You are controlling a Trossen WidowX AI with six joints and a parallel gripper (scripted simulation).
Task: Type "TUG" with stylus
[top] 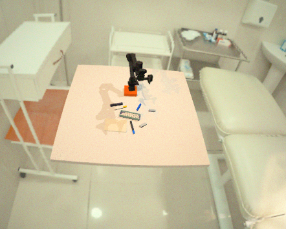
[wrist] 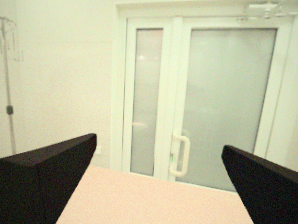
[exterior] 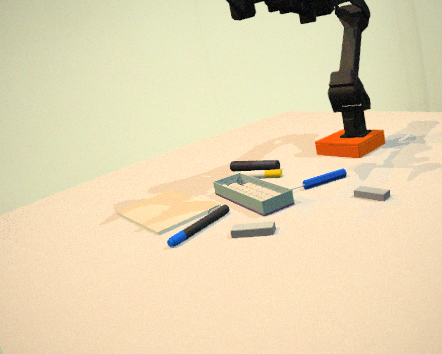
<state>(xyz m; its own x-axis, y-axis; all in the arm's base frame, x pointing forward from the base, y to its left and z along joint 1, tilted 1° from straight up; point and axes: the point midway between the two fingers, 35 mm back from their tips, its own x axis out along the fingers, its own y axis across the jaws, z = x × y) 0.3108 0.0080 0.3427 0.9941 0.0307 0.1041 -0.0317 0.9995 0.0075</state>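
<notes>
"Where's the gripper (top: 142,79) (exterior: 274,12) (wrist: 160,145)?"

"High above the desk (top: 87,145) (exterior: 185,300) (wrist: 150,200), its 2 fingers spread wide, holding nothing."

"And the stylus?"

"Can't say for certain which it is. The blue-handled, thin-tipped tool (top: 138,107) (exterior: 325,178) may be it: lying flat just beside the keyboard (top: 130,115) (exterior: 255,196), on the arm-base side, lower than the gripper and well apart from it."

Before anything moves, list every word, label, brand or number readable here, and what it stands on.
No text can be read in any view.
Keyboard: any key markings are too small and blurred to read.
Black-and-blue pen: no readable lettering.
</notes>
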